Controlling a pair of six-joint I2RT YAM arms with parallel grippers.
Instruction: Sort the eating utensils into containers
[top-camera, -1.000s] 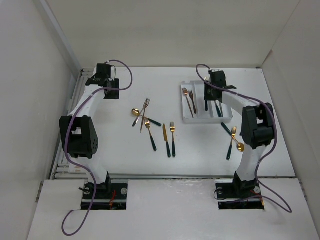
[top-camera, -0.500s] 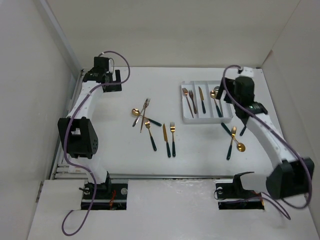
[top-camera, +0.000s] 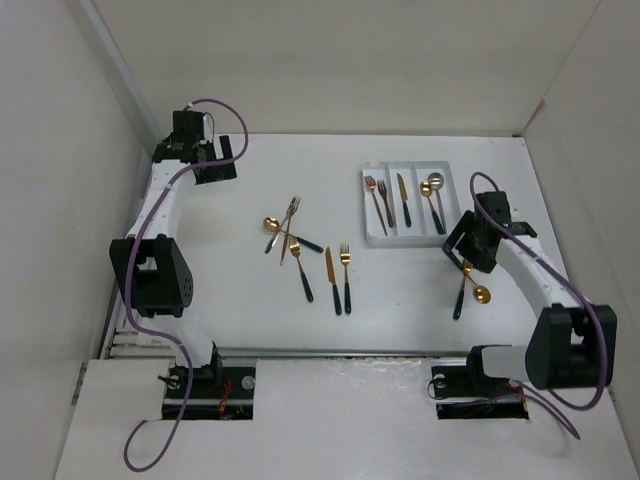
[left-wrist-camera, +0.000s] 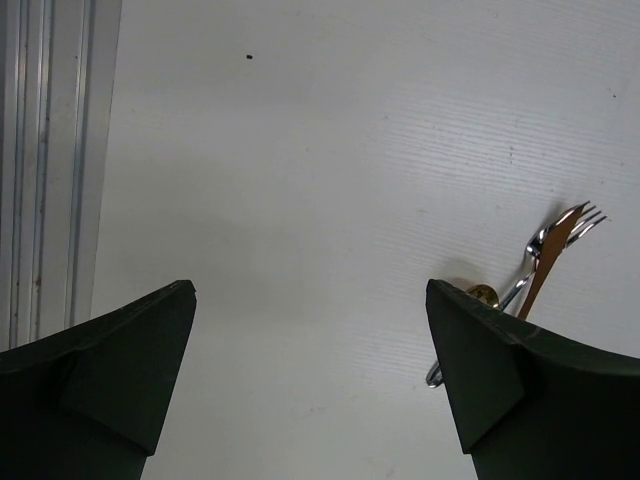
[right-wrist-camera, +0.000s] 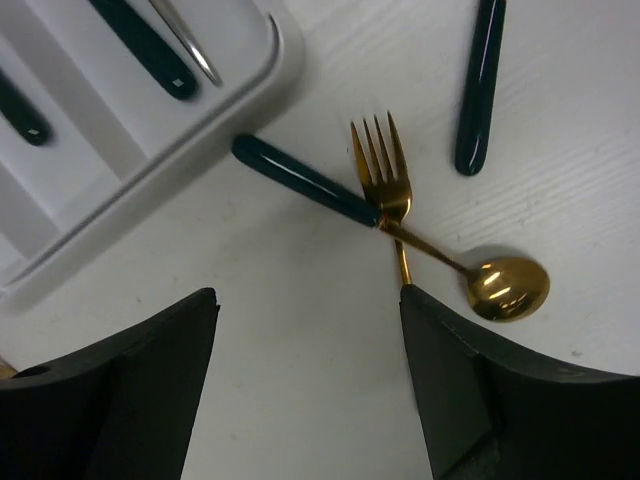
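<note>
Utensils (top-camera: 346, 275) lie scattered on the table (top-camera: 240, 310), well left of the right claw (right-wrist-camera: 308, 300). It hovers with jaws apart over a crossed fork (right-wrist-camera: 383, 172) and spoon (right-wrist-camera: 508, 286) just beside the tray's (top-camera: 414, 241) near corner. Tray compartments hold, left to right, two forks (top-camera: 378, 195), one knife (top-camera: 403, 197), two spoons (top-camera: 431, 195). Farthest, the left claw (left-wrist-camera: 310, 290) gapes wide above the table.

The surface (top-camera: 400, 315) is carrying a tray (top-camera: 410, 240), loose utensils (top-camera: 328, 268) lying left of it, a fork (right-wrist-camera: 383, 170) and spoon (right-wrist-camera: 508, 286) lying off its near right corner.
</note>
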